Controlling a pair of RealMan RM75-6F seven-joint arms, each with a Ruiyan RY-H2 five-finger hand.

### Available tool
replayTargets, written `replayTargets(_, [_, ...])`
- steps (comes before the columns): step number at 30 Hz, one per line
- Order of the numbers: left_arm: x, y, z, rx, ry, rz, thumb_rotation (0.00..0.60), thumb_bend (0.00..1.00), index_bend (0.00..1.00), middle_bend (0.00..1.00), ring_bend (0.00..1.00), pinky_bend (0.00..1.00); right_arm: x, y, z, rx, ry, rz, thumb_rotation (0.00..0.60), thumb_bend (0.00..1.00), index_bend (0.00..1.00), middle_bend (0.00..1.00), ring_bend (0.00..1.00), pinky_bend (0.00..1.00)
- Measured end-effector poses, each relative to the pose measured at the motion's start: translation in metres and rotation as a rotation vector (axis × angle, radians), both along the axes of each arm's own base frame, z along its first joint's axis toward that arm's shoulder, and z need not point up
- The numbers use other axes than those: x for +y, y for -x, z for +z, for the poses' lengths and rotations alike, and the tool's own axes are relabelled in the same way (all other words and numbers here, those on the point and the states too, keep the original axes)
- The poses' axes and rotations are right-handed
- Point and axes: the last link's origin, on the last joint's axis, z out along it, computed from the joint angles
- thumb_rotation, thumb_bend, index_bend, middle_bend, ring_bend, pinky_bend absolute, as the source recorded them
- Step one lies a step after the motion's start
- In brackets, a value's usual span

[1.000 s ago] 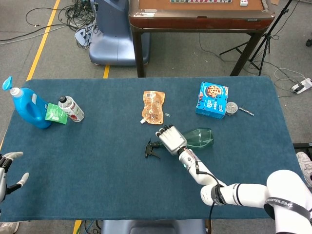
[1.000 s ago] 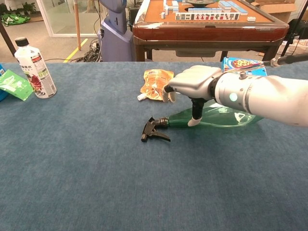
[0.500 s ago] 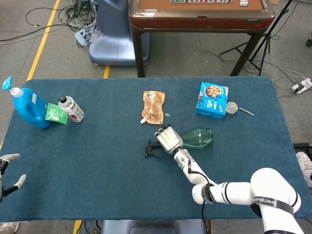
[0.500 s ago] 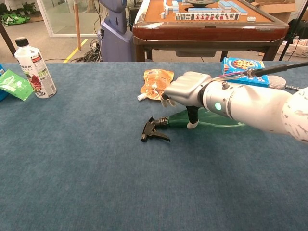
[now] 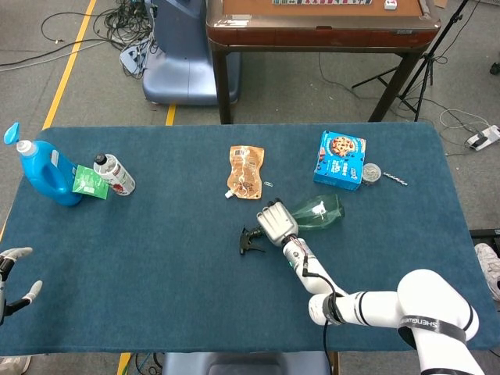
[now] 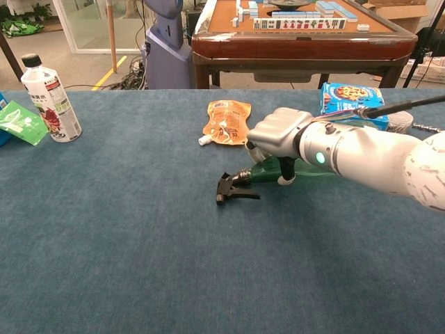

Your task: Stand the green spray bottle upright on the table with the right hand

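Observation:
The green spray bottle lies on its side mid-table, its black trigger head pointing left. My right hand is wrapped around its neck, fingers over the top and thumb on the near side. In the chest view the right hand covers part of the green spray bottle, and the neck, the black trigger head and some of the body below the wrist show; the body end looks slightly raised. My left hand hovers off the table's near left corner with fingers spread, holding nothing.
An orange pouch lies just behind the bottle. A blue cookie box and a small metal can sit at back right. A blue detergent jug, green packet and white bottle stand far left.
My right hand closed around the bottle's neck and drew the bottle a little to the right; the trigger head shifted with it and the body end rose slightly. The left hand barely moved.

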Motion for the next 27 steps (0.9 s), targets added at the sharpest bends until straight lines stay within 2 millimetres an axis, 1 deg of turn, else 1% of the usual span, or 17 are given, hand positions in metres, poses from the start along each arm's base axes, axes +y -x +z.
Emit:
replayTargets(6, [0.001,-0.001,-0.001,0.000,0.001,-0.005,0.600,0.26,0.30,0.31,0.30,0.17,0.000,0.001,0.003,-0.051,-0.001,-0.005,0.600,0.35,0.53,0.45,0.33,0.29])
replayTargets(12, [0.002,-0.002,0.000,0.001,-0.001,-0.008,0.600,0.26,0.30,0.31,0.30,0.17,-0.002,-0.001,0.013,-0.184,-0.001,-0.030,0.600,0.37,0.56,0.47,0.35,0.32])
replayTargets(18, [0.004,-0.004,0.001,0.002,-0.005,-0.015,0.600,0.26,0.30,0.31,0.30,0.17,-0.001,-0.009,0.036,-0.406,-0.010,-0.080,0.600,0.38,0.57,0.47,0.36,0.32])
replayTargets(22, [0.004,-0.006,0.002,0.000,-0.011,-0.021,0.600,0.25,0.30,0.31,0.30,0.17,0.001,-0.016,0.057,-0.592,-0.022,-0.132,0.600,0.38,0.57,0.47,0.36,0.32])
replayTargets(27, [0.004,-0.007,0.001,0.001,-0.009,-0.021,0.600,0.26,0.30,0.31,0.30,0.17,0.005,-0.017,0.079,-0.800,-0.043,-0.199,0.600,0.38,0.57,0.47,0.36,0.32])
